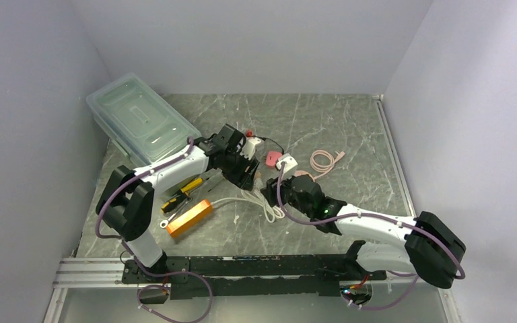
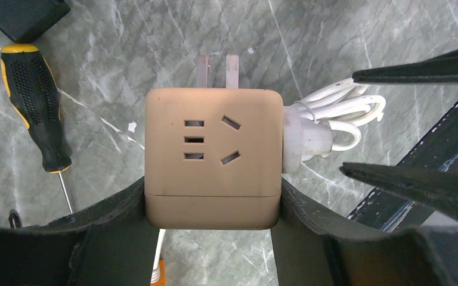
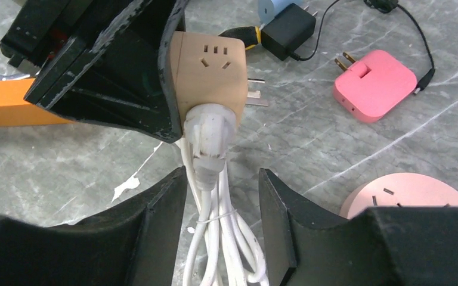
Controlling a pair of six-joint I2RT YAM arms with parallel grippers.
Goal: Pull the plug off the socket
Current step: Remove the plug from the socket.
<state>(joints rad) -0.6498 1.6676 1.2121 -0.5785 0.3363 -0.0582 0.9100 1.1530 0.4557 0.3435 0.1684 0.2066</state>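
A tan cube socket [image 2: 212, 155] is clamped between my left gripper's [image 2: 212, 202] jaws and held above the marble table, its two metal prongs pointing away. A white plug [image 2: 304, 140] is seated in the socket's side, with a tied bundle of white cord [image 3: 220, 238] hanging from it. In the right wrist view the socket [image 3: 212, 71] and plug [image 3: 209, 137] sit just ahead of my right gripper [image 3: 222, 176]. That gripper is open, a finger on each side of the plug's tail and cord, with gaps on both sides. In the top view both grippers [image 1: 248, 176] [image 1: 272, 192] meet mid-table.
A clear plastic bin [image 1: 141, 121] stands at the back left. A yellow-black screwdriver [image 1: 185, 192] and an orange block [image 1: 190, 217] lie left of the grippers. A pink adapter [image 3: 374, 83], a black charger [image 3: 289, 27], a round pink socket [image 3: 411, 193] and a pink cable [image 1: 323, 160] lie beyond.
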